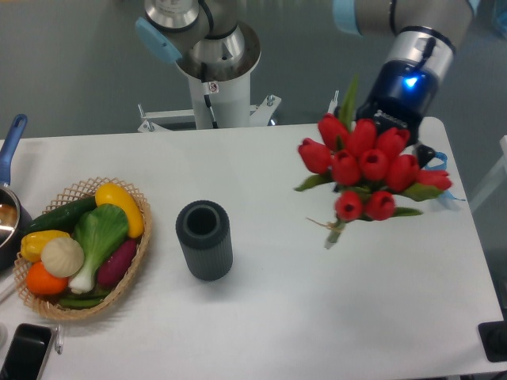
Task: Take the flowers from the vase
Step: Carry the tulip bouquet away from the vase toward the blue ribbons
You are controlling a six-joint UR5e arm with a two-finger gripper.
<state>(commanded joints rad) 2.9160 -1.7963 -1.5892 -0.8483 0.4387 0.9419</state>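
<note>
The pincer (396, 146) sits at the far right of the worktop (317, 317), hidden for the most part behind the flowers (368, 170), so its fingers cannot be made out and I cannot tell whether they are together or apart. The flowers hang against the front of it — a bunch of red tulip buds with green leaves, the short tied stems pointing down and to the left, their tip over the white surface. The stems do not touch the worktop. A blue light glows on the dark wrist just above the buds.

The flowers are out of the vase (204, 240) and well to the right of it. The vase stands upright near the middle of the worktop, a dark grey ribbed cylinder with its round mouth open.

Left of the vase, close by but not touching, lies a wicker basket (47, 305) filled with toy vegetables (83, 237) — yellow, green, orange, purple and white pieces. Farther left of the vase, at the edge of the view, part of a pot with a blue handle (9, 138) shows. A dark phone (24, 352) lies at the near left corner, below the basket. Behind the vase, past the worktop's far edge, rises the robot's white base (218, 87).
</note>
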